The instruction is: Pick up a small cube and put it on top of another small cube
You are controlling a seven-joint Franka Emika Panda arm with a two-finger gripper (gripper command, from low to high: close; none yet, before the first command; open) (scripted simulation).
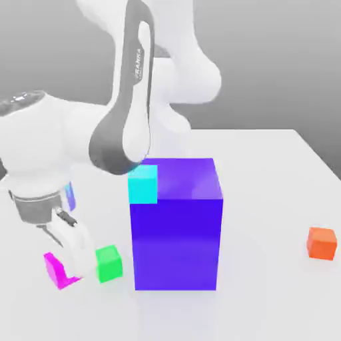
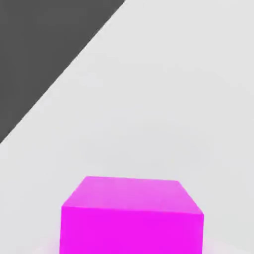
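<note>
Taking the big block (image 1: 176,233) as the dial's centre in the exterior view, with twelve pointing away from the camera, the small cube (image 1: 53,270) is held tilted above the bench (image 1: 266,306) at about eight o'clock, with the gripper (image 1: 66,270) on it from above. A second cube (image 1: 108,263) sits just beside it, between it and the block. A third cube (image 1: 322,242) lies well apart at three o'clock, near the bench's edge. A fourth cube (image 1: 143,183) shows at the block's upper corner around ten o'clock; whether it rests on the block cannot be told

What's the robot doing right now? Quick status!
Gripper shut on magenta cube above the table. Green cube right beside it. Big purple-blue block stands close by.
</note>
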